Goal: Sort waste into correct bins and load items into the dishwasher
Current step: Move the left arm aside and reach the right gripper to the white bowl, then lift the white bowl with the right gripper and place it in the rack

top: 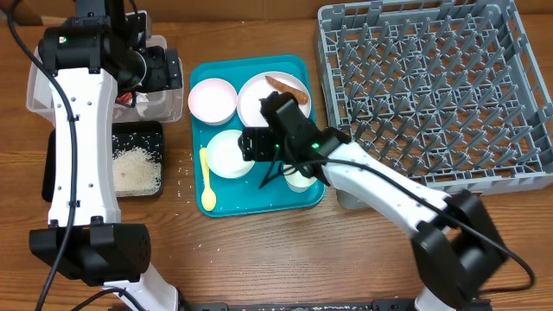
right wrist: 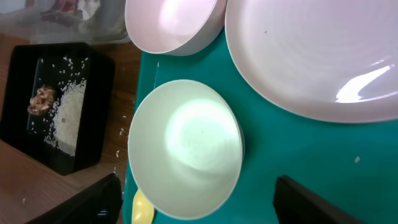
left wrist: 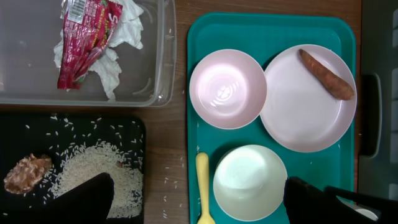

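Note:
The crumpled white paper with the red wrapper [left wrist: 93, 37] lies in the clear tub [top: 39, 91]. The black tray [top: 138, 138] holds loose rice [left wrist: 93, 168] and the brown lump [left wrist: 26, 174]. On the teal tray a white plate [top: 259, 104] carries the carrot [left wrist: 326, 73]. A pinkish bowl [top: 212, 99], a white bowl [top: 223, 155] and the yellow spoon [top: 207, 181] lie beside it. A small cup [top: 300, 180] is partly hidden by my right arm. My left gripper [top: 164, 69] is open and empty beside the tub. My right gripper [right wrist: 199, 208] is open above the edge of the white bowl [right wrist: 186, 146].
The grey dish rack [top: 432, 86] stands at the right, right of the teal tray [top: 259, 203], and holds nothing I can see. Stray rice grains [left wrist: 168, 180] lie on the wooden table between the black tray and the teal tray.

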Robot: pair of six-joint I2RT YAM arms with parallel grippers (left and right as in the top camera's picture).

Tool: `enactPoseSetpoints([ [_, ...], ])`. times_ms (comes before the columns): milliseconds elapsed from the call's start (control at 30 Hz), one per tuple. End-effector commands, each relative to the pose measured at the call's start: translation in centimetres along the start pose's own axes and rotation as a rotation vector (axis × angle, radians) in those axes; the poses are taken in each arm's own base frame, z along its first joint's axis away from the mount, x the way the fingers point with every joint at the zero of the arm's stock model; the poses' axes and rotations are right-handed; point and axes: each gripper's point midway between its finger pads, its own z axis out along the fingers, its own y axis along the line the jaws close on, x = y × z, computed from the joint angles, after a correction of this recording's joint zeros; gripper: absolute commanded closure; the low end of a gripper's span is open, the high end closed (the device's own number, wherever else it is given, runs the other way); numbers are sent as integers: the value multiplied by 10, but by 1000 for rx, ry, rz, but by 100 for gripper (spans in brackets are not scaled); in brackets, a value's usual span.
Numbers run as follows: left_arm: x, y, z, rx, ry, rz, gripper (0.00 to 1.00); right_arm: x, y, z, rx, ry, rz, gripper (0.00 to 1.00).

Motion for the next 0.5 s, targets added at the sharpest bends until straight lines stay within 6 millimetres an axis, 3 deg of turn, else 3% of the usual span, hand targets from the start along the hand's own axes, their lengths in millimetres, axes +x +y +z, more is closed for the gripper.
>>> enactPoseSetpoints([
  [0, -2, -3, 2, 18, 4, 9, 11, -8, 1, 11, 17, -16, 9, 26],
  [267, 2, -1, 17, 14, 41, 5, 9, 19, -24, 52, 73, 76, 50, 36],
  [467, 7, 0, 25, 12, 61, 2, 8, 21, -21, 55, 54, 87, 51, 58],
])
